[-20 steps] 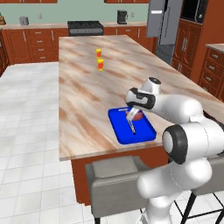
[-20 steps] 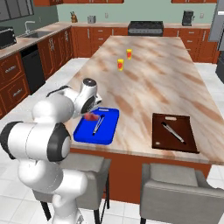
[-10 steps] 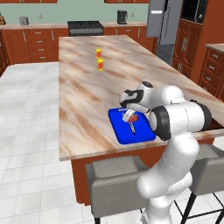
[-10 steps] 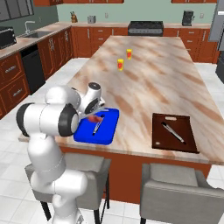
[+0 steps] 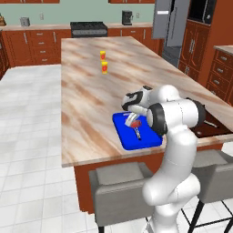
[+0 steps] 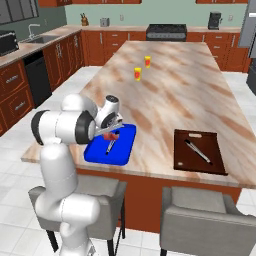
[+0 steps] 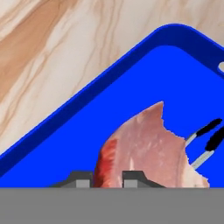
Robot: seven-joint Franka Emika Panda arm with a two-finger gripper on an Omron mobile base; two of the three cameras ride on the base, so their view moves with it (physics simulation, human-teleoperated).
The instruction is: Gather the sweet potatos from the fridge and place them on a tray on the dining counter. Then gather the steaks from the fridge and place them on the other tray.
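Gripper: the pale two-finger gripper [image 7: 109, 178] is clamped on the near edge of the steak, one finger tip on each side of the slab, and hangs low over the blue tray [image 5: 132, 125] [image 6: 111, 138].
Steak: the flat pinkish-red meat slab with pale marbling [image 7: 151, 146] sits over the floor of the blue tray, tilted; whether its far edge touches the tray cannot be told [image 5: 134, 124] [image 6: 111, 136].
Blue tray: the bright blue rectangular tray with rounded corners and a low rim [image 7: 65, 131] lies on the counter top, just inside the near edge [image 5: 124, 133] [image 6: 125, 147].
Utensil: a thin grey utensil with dark ends [image 7: 202, 146] lies in the blue tray, partly beneath the steak.
Dining counter: the long island with a tan-pink marbled top [image 5: 86, 104] [image 6: 170, 95] [image 7: 52, 48] carries both trays.
Brown tray: the dark brown rectangular tray [image 6: 181, 156] lies well apart from the blue tray and holds its own thin grey utensil [image 6: 197, 151].
Cups: two small yellow and red cups [image 5: 103, 62] [image 6: 142, 68] stand near the far middle of the top.
Fridge: the tall grey fridge [image 5: 166, 20] stands beyond the far end of the island.
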